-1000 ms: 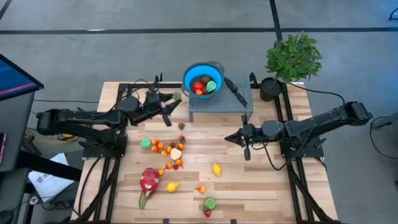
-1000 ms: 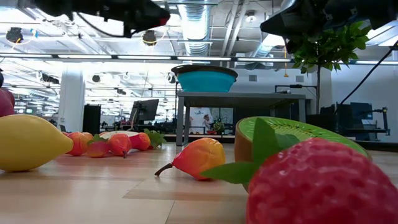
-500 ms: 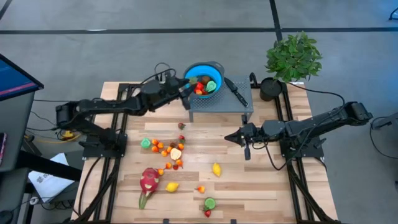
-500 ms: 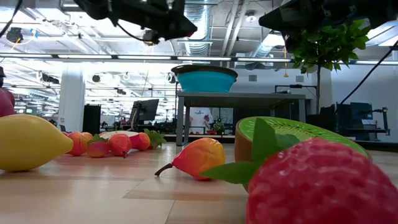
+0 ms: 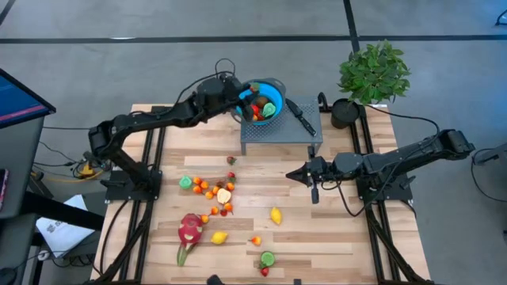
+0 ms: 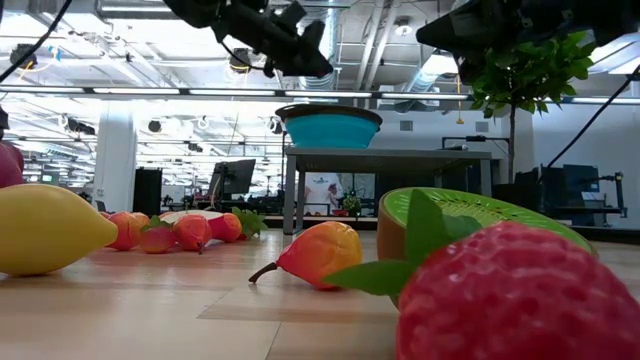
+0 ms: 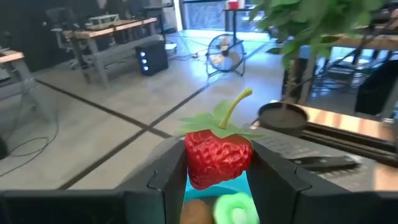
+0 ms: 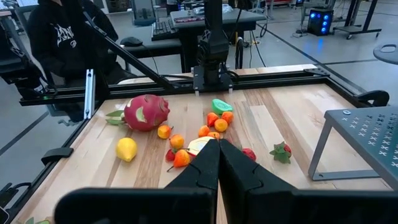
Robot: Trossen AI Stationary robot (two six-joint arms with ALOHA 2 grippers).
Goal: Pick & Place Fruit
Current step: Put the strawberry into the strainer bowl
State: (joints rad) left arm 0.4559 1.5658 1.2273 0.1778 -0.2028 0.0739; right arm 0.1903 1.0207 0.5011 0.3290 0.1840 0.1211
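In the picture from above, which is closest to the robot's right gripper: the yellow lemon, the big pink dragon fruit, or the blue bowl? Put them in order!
From the right gripper, which waits over the table's middle:
1. The yellow lemon, just in front of it, toward the table's near edge.
2. The blue bowl, up on the grey stand at the back.
3. The dragon fruit, far over on the left side.

Quick tally from us: one blue plastic colander (image 5: 272, 86), one grey perforated metal stand (image 5: 281, 136), one black-handled knife (image 5: 301, 116), one leafy green potted plant (image 5: 372, 73). Fruit-wise we count one pink-red dragon fruit (image 5: 189, 229), two yellow toy lemons (image 5: 275, 214) and two green fruit pieces (image 5: 268, 258) on the boards. The small orange fruits (image 5: 209, 187) are too bunched up for us to count.
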